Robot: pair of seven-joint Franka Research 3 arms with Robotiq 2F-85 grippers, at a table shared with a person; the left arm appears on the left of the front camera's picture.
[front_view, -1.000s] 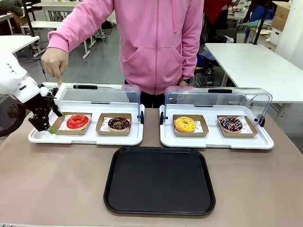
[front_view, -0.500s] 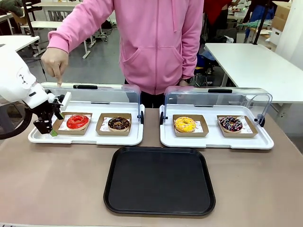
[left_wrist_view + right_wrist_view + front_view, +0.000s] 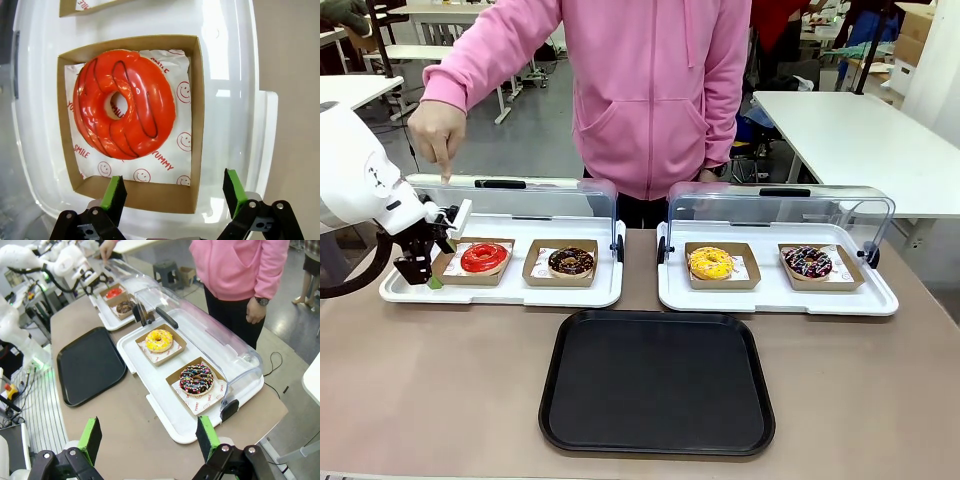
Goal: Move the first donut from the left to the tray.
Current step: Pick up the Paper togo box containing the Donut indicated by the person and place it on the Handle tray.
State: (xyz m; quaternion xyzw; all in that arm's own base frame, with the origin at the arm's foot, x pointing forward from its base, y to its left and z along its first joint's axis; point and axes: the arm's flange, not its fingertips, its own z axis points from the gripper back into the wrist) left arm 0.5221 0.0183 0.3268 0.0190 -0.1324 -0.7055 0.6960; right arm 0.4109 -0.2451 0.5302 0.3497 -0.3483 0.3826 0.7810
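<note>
Boxed red donut (image 3: 496,262); flat black tray (image 3: 657,382)

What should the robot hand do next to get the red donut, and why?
Probably ease the open left gripper down and shut on a wall of the holder: its fingers straddle the holder's corner, and the donut sits inside.

The white, rounded left arm (image 3: 360,180) ends in a black claw (image 3: 172,187) with green pads (image 3: 114,192).

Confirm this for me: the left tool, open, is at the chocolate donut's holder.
Not right: it is the red donut, not the chocolate one. The left tool, open, is at the red donut's holder, as the left wrist view shows.
</note>
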